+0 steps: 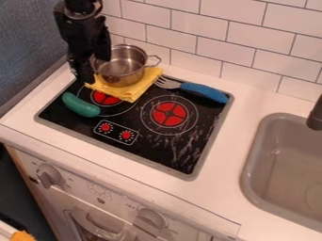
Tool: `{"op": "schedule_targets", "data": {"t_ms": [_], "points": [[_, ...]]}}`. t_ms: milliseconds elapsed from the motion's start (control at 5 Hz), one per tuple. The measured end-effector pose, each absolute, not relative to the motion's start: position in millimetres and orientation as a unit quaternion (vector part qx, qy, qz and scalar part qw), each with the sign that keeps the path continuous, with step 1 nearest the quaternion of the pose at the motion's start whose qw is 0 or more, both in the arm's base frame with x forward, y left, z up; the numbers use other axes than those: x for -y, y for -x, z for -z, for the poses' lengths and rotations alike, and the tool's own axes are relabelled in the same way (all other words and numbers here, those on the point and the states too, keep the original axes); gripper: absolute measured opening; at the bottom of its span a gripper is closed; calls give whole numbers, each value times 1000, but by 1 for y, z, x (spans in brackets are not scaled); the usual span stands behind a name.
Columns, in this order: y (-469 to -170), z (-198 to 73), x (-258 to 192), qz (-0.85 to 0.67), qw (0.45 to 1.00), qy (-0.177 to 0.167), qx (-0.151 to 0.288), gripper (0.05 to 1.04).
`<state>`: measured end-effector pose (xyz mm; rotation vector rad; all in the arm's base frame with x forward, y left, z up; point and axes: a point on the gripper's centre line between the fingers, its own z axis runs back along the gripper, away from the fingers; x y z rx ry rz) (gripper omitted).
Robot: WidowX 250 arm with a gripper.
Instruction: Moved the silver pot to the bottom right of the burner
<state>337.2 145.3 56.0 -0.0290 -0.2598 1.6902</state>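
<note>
The black gripper [84, 75] hangs at the far left of the cooktop [143, 159], its tip pointing down just beside the left side of the silver pot [122, 67]. How far its jaws stand apart, and whether they have hold of the pot's rim or handle, cannot be told from this angle. The pot lies to the right of the jaws, upright and open at the top, with a wire handle [154, 60] sticking out to its right.

The pot stands on a folded yellow cloth [132, 92], which covers the far part of the left burner [106, 98]. The near part of that burner's red centre shows past the cloth. To the right and a little nearer is the right burner [169, 114], its red centre and its rings in full view; the pot is apart from it, to the far left.

A green toy vegetable [80, 105], long and rounded, lies near the left edge of the cooktop, on the near side of the cloth. A fork with a blue handle [204, 92] lies along the far edge, its tines towards the cloth and its handle reaching to the far right corner. Two red dials [116, 132] sit on the near part of the cooktop. Further right, a grey sink [250, 167] is set into the white counter [220, 186], with a dark tap [316, 115] above it.
</note>
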Motion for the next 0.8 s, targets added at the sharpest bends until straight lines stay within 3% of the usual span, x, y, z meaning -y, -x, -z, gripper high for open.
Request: {"op": "schedule_targets", "data": {"t_ms": [400, 800], "points": [[-345, -33, -151, -760, 642, 2, 97, 948], [-343, -26, -149, -765, 636, 1, 100, 342]]}}
